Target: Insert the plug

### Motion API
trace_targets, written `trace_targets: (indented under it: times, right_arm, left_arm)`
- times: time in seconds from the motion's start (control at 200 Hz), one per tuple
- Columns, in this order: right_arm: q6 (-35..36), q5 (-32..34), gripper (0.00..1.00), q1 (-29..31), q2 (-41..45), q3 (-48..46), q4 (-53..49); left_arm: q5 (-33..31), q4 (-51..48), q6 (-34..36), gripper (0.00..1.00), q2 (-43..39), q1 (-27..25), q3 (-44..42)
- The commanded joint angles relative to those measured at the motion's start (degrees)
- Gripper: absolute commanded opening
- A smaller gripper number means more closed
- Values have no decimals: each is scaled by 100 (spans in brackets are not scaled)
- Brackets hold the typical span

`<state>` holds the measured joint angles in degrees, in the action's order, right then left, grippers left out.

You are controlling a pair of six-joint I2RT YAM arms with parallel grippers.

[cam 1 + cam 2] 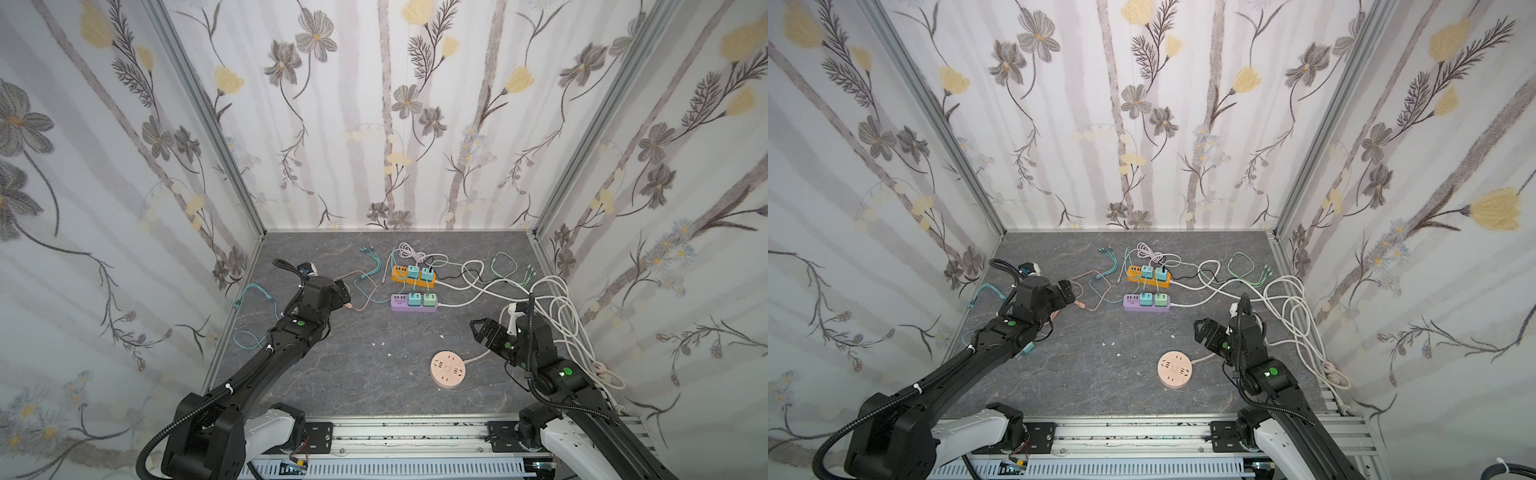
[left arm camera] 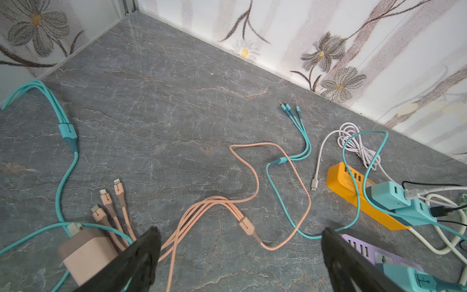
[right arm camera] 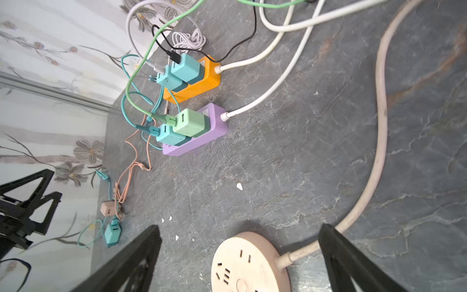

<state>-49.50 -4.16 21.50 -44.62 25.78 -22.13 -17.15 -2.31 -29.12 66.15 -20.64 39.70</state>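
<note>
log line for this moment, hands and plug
left hand: open, empty, near pink charger | right hand: open, empty, by round socket | pink charger: lying loose, not inserted

The left hand (image 2: 240, 231) half hides the pink charger (image 2: 86, 255), and the purple strip (image 2: 369, 249) runs off-frame.

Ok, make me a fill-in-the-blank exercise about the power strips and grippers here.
The orange rectangular power strip carries two ____ charger cubes. On the purple rectangular power strip, a teal cube sits beside a ____ one. The round beige socket disc holds ____ plugs. The left gripper and right gripper both have ____ jaws.
Missing: teal, green, no, open.
</note>
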Motion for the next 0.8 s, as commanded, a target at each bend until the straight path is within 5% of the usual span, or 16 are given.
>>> trace_targets:
  times: [0.0,0.12,0.57,0.794]
  right_arm:
    - [-930,-587,99,-82,232,-325,345]
    - [-1241,-1384,99,-257,261,-793,716]
    - [-1260,-2402,99,-197,-615,-1148,760]
    - [-1128,-2664,99,430,-1429,-889,951]
  left_arm:
    - [-67,-84,-102,100,-50,7,-38]
    - [-68,-123,-92,100,-50,8,-50]
    - [-18,-241,-94,100,112,8,45]
    - [311,-757,-26,100,382,-213,359]
